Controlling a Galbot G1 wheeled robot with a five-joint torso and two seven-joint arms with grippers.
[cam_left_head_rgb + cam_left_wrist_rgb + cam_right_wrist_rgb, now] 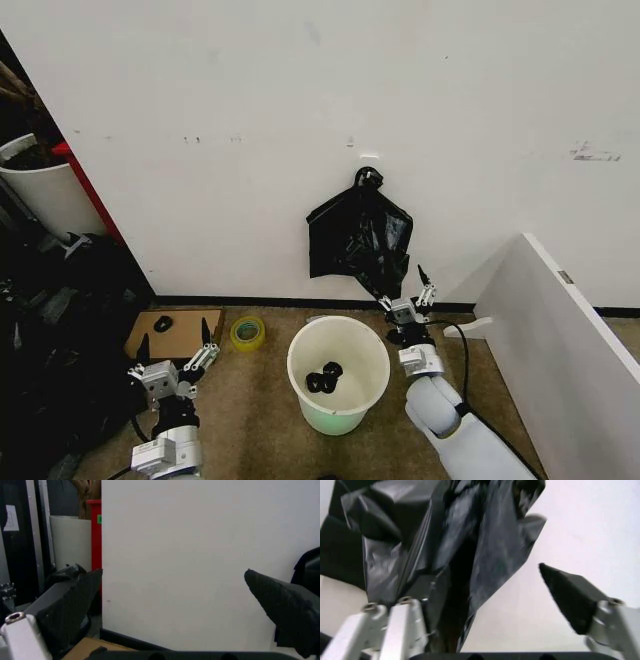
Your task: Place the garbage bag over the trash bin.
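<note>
Two claws spread | your right claw [407, 297] reaches up at the hem of the garbage bag [358, 238], hung on the wall so it drapes free | trash bin [338, 374] waits below on the floor | left claw [176, 352] idles low beside it.

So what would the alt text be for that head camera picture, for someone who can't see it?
A black garbage bag hangs on a white wall above a round white trash bin on the floor. The right gripper reaches up to the bag's lower edge with open jaws, while the left gripper waits open near a cardboard piece and a tape roll.
</note>
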